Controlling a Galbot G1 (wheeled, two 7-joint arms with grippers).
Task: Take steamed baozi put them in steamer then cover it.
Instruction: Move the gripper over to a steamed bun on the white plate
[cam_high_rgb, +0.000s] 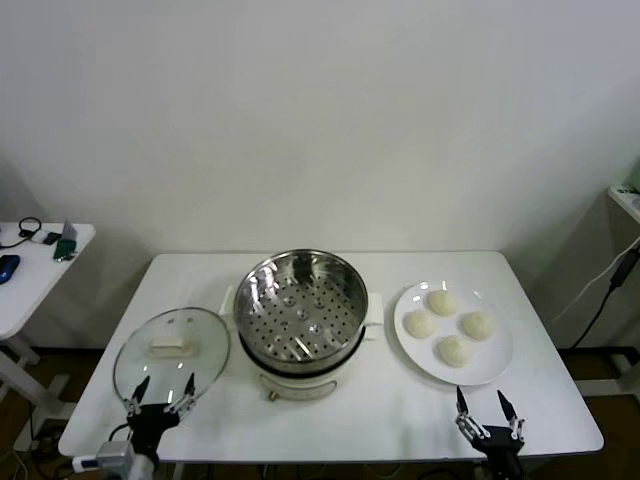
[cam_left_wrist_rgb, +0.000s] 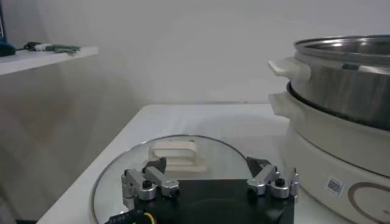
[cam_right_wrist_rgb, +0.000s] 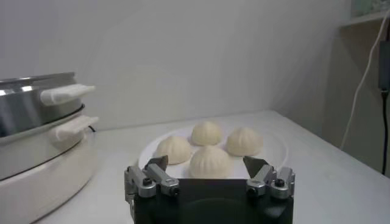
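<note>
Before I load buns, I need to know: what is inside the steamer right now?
Nothing: the steamer shows only its bare perforated floor. All four baozi sit on the white plate. The cooker base beneath the basket is visible.

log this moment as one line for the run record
left gripper open, over lid edge | right gripper open, near plate | four baozi on plate | steamer empty, uncovered

Soft even overhead light, faint shadows, glare on steamer.

White table, round white plate on its right side, small side table at far left, black cable at far right.
</note>
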